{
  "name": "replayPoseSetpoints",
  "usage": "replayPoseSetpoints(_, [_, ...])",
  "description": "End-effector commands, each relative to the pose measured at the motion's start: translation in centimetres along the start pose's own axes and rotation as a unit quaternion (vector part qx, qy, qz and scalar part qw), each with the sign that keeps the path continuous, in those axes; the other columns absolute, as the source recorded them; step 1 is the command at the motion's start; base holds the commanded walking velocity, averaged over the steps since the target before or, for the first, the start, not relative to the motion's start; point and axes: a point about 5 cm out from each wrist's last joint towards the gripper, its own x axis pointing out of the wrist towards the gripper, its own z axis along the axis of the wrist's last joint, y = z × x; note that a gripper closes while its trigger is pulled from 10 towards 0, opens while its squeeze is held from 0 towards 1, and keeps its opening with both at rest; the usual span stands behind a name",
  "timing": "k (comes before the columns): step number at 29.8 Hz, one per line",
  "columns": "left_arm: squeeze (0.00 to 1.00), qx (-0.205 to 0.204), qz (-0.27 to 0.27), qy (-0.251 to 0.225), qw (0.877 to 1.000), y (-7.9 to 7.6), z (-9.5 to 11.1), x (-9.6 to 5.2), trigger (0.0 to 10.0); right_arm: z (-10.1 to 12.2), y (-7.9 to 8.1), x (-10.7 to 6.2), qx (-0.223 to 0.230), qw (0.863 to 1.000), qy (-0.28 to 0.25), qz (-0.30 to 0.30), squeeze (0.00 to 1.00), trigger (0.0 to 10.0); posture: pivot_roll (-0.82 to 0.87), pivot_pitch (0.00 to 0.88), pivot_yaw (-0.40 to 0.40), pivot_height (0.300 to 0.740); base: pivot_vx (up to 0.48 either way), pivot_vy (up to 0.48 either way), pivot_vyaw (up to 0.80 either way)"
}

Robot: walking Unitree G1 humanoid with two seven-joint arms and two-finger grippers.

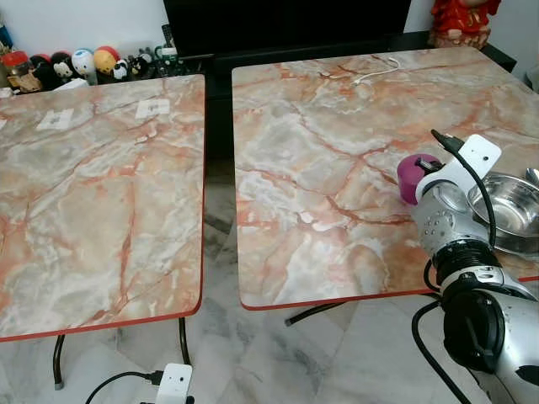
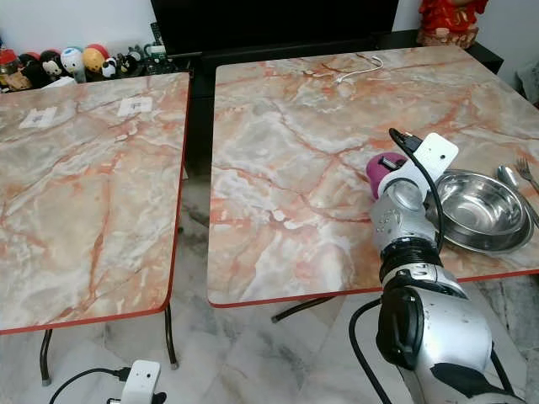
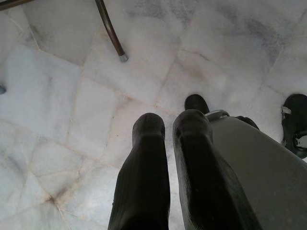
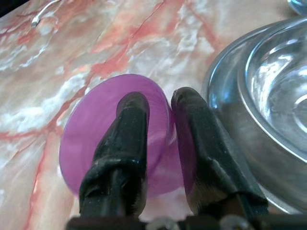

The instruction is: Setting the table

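Marble table (image 2: pixel 295 185) carries the steel bowl (image 2: pixel 480 210) at its right edge, purple cup (image 4: pixel 110 129) just beside it; right gripper (image 4: pixel 160 115) pinches the cup's rim — placement step, I'd judge; next needs an upright set-down, then release; left gripper (image 3: pixel 168 129) idle, fingers nearly together.

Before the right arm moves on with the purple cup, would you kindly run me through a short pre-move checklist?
1. Right gripper closed on the translucent purple plastic cup: ok, one finger inside the rim, one outside.
2. Cup clear of the shiny round steel bowl: cannot tell, they sit very close together.
3. Free surface on the pink-veined marble table beside the cup: ok.
4. Metal spoon and fork beyond the bowl out of the path: ok.
5. White cable at the table's far edge away from the work: ok.
6. Left gripper idle, hanging over the tiled floor: ok.
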Motion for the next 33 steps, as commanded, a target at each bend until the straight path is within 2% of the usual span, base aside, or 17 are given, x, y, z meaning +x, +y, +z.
replayPoseSetpoints(1, [0.0,0.007,0.005,0.018,1.0,0.5,-0.9,-0.2,10.0,1.5,0.4,0.1,0.015,1.0,-0.018,-0.003,0.0,10.0,-0.07,0.102,0.065,0.74,0.0,0.0,0.0])
replayPoseSetpoints(10, [0.0,0.008,0.006,0.018,1.0,0.5,-0.9,-0.2,10.0,2.2,0.4,0.1,0.019,0.999,-0.035,-0.005,0.0,10.0,-0.07,0.102,0.067,0.74,0.0,0.0,0.0])
replayPoseSetpoints(14, [0.0,0.007,0.006,0.018,1.0,0.6,-0.9,-0.2,10.0,2.5,0.4,0.1,0.005,0.999,-0.048,-0.007,0.0,10.0,-0.07,0.103,0.067,0.74,0.0,0.0,0.0])
replayPoseSetpoints(20, [0.0,0.006,0.007,0.017,1.0,0.5,-0.9,-0.2,10.0,3.3,0.5,-0.1,-0.038,0.995,-0.089,-0.002,0.0,10.0,-0.07,0.102,0.064,0.74,0.0,0.0,0.0])
replayPoseSetpoints(24, [0.0,0.005,0.011,0.015,1.0,0.5,-0.9,-0.2,10.0,3.7,1.2,-0.8,-0.102,0.981,-0.158,0.043,0.0,10.0,-0.07,0.099,0.057,0.74,0.0,0.0,0.0])
replayPoseSetpoints(25, [0.0,0.004,0.012,0.014,1.0,0.5,-0.9,-0.2,10.0,3.0,1.9,-1.8,-0.111,0.971,-0.187,0.097,0.0,10.0,-0.08,0.099,0.056,0.74,0.0,0.0,0.0])
replayPoseSetpoints(26, [0.0,0.003,0.012,0.014,1.0,0.4,-0.9,-0.2,10.0,2.7,2.1,-2.2,-0.117,0.966,-0.199,0.119,0.0,10.0,-0.08,0.103,0.053,0.74,0.0,0.0,0.0])
replayPoseSetpoints(28, [0.0,0.002,0.013,0.013,1.0,0.4,-0.9,-0.2,10.0,1.9,2.1,-3.1,-0.143,0.954,-0.219,0.15,0.0,10.0,-0.08,0.104,0.05,0.74,0.0,0.0,0.0])
replayPoseSetpoints(29, [0.0,0.001,0.013,0.013,1.0,0.4,-0.9,-0.2,10.0,1.7,2.0,-3.2,-0.148,0.952,-0.22,0.15,0.0,10.0,-0.08,0.104,0.05,0.74,0.0,0.0,0.0])
replayPoseSetpoints(33, [0.0,0.001,0.015,0.011,1.0,0.3,-0.8,-0.2,10.0,-1.5,-0.3,-5.3,-0.159,0.948,-0.207,0.182,0.0,10.0,-0.09,0.11,0.045,0.74,0.0,0.0,0.0])
